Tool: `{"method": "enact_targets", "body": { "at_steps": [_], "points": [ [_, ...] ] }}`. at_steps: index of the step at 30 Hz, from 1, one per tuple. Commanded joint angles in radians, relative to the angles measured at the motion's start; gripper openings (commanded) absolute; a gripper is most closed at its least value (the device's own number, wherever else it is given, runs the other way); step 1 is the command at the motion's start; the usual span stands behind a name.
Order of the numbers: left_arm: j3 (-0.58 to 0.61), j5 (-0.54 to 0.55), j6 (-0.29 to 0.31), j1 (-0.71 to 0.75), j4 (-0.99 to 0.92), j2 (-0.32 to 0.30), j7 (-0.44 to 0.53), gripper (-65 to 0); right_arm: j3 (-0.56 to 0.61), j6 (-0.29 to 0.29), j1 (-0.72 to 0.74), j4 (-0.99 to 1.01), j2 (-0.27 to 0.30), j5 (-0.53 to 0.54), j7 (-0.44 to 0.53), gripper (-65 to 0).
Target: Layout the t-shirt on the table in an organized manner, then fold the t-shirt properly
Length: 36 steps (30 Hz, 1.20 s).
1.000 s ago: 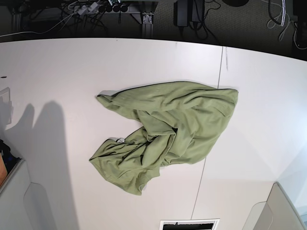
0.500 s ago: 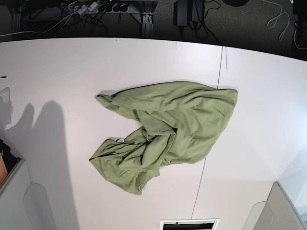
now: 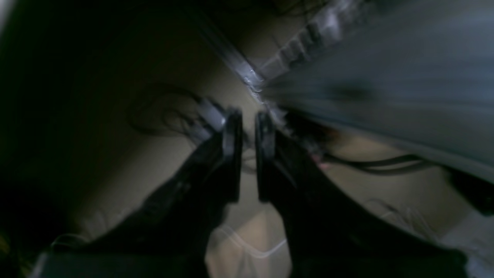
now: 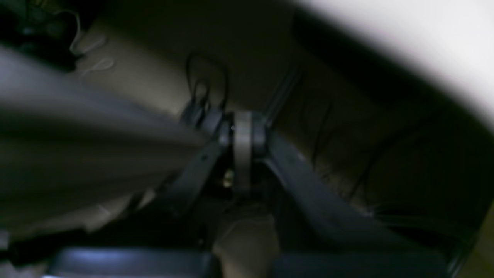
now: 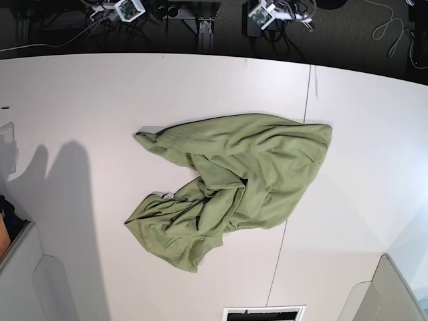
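The t-shirt (image 5: pixel 227 184) lies crumpled in a loose heap on the table (image 5: pixel 80 100), roughly at the middle of the white top, and nothing touches it. Its broadest, smoother part spreads toward the far right of the heap, where its edge crosses the thin dark seam line (image 5: pixel 302 130) that runs across the table; a rumpled lobe of folds hangs toward the near left, and a narrower tongue of cloth reaches out to the far left. A small white tag (image 5: pixel 168 196) peeks out at the left edge of the heap, between the tongue and the near lobe. Both grippers are well apart from the t-shirt, beyond the far edge of the table, where small light-coloured parts of the arms just show at the top of the base view among dark cables (image 5: pixel 394 30). In its own blurred, dim wrist view the left gripper (image 3: pixel 248 154) has its two dark jaws standing nearly parallel with a narrow slit between them, clasping nothing. The right gripper (image 4: pixel 242 150) has its jaws pressed together, with no cloth between them, above a dark floor with cables.
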<state>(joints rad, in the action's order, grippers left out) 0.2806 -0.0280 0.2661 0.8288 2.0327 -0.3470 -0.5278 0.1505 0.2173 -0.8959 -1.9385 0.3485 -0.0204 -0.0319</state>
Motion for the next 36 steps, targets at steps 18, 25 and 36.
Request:
{"method": "enact_targets", "body": {
  "at_steps": [18, 25, 36],
  "points": [
    [-0.255, 0.212, -0.004, -0.488, -0.047, -0.22, 0.132, -34.8, -0.041, -0.037, 0.513, -0.094, -0.082, 0.145, -0.216, -65.0],
    [-0.103, 0.212, 0.045, -0.747, -0.381, -0.218, 0.135, -34.8, -0.041, -0.026, 0.744, 0.085, -0.215, 0.163, -0.217, -65.0],
    [-0.075, 0.277, 0.113, -0.772, -0.437, -0.218, 0.01, -34.9, -0.041, -0.023, 0.967, 0.286, -0.319, 0.164, -0.283, -65.0]
  ]
}}
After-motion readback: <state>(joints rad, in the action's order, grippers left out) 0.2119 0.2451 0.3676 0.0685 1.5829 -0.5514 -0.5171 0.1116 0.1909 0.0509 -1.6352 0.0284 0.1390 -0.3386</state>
